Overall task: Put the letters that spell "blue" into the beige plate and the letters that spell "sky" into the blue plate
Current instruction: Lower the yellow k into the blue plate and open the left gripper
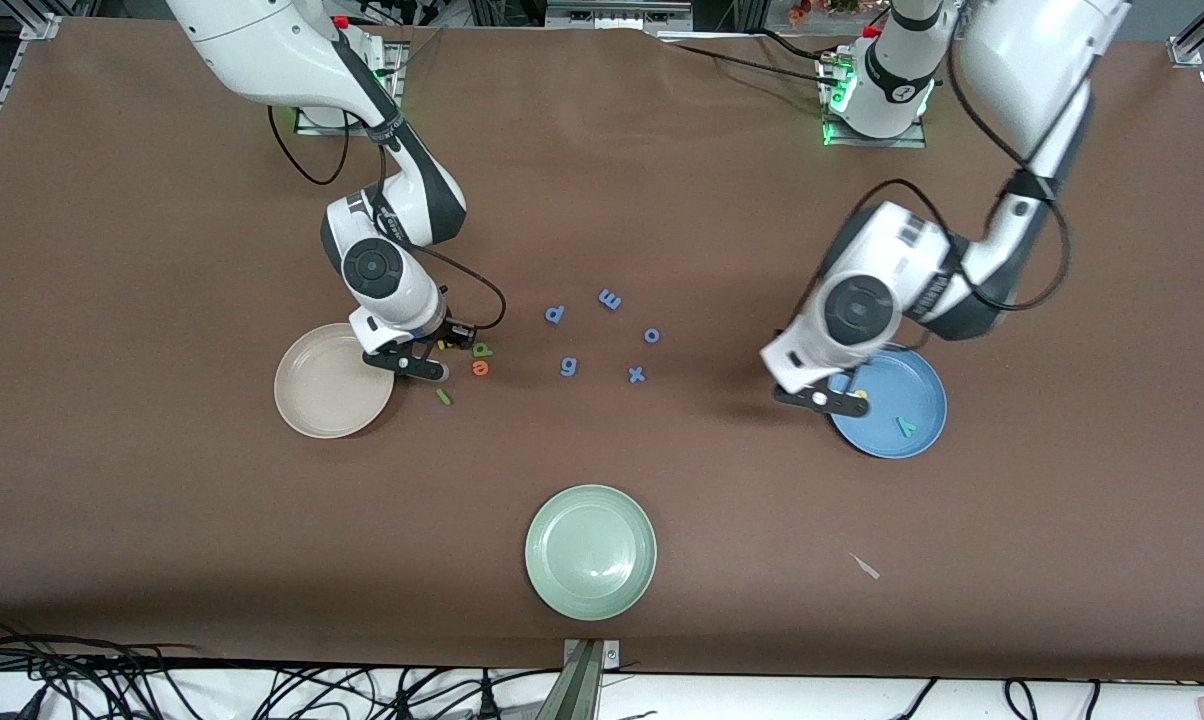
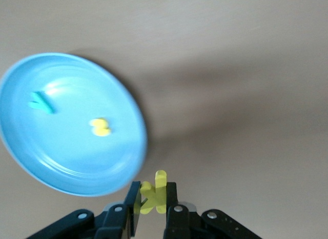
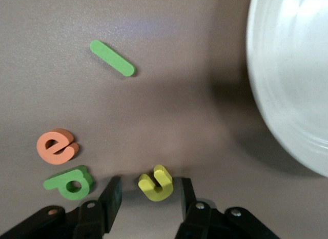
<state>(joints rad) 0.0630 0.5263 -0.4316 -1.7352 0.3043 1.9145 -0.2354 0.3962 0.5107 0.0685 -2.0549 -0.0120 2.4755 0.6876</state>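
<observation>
My left gripper [image 2: 152, 190] is shut on the yellow k [image 2: 155, 194], which stands upright between its fingers. It hangs over the rim of the blue plate [image 1: 912, 385], on the side toward the table's middle. In that blue plate [image 2: 61, 146] lie the teal y [image 2: 41, 102] and the yellow s [image 2: 101, 127]. My right gripper [image 3: 149, 181] is low beside the beige plate [image 1: 327, 385], open, with the yellow u [image 3: 156, 183] between its fingers and a gap on both sides. Next to it lie the green b [image 3: 69, 182], orange e [image 3: 56, 145] and green l [image 3: 113, 58].
Several blue-purple letters [image 1: 569, 367] are scattered around the table's middle. A pale green plate [image 1: 590, 551] sits nearer the front camera, and a small pale scrap [image 1: 866, 566] lies on the cloth nearer that camera than the blue plate.
</observation>
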